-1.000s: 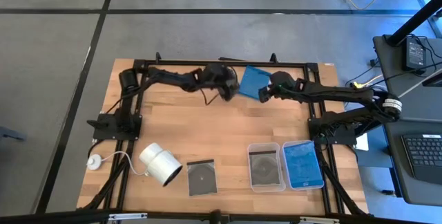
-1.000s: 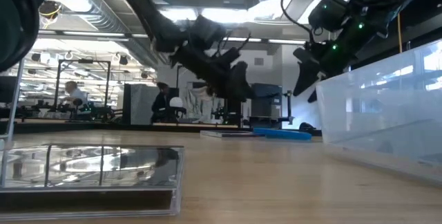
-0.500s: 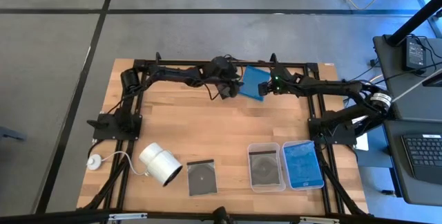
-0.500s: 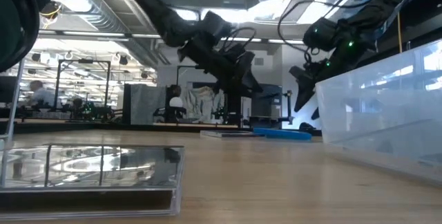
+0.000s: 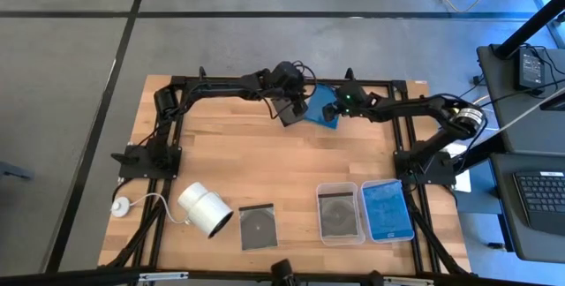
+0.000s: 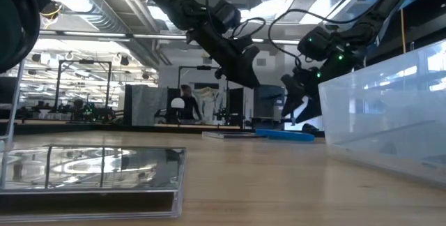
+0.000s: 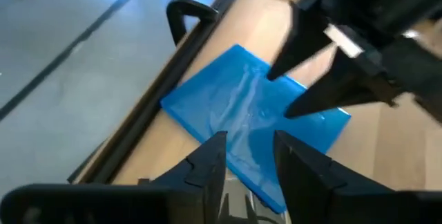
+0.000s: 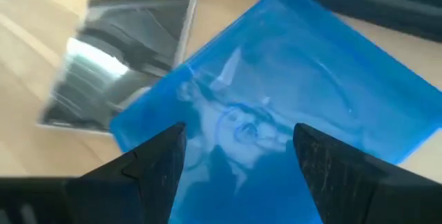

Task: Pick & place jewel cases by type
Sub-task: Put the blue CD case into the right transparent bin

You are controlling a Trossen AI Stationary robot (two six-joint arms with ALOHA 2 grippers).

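Blue jewel case [image 8: 290, 106] flat, glossy | left jaws narrowly parted | right jaws spread, empty

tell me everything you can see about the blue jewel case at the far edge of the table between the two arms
The blue jewel case is a thin, flat, square case of glossy, translucent bright blue plastic. It lies flat at the table's far edge, turned diagonally beside the black frame rail, one corner overlapping a dark grey case. The left hand and the right hand both hover over it from opposite sides; contact cannot be confirmed.
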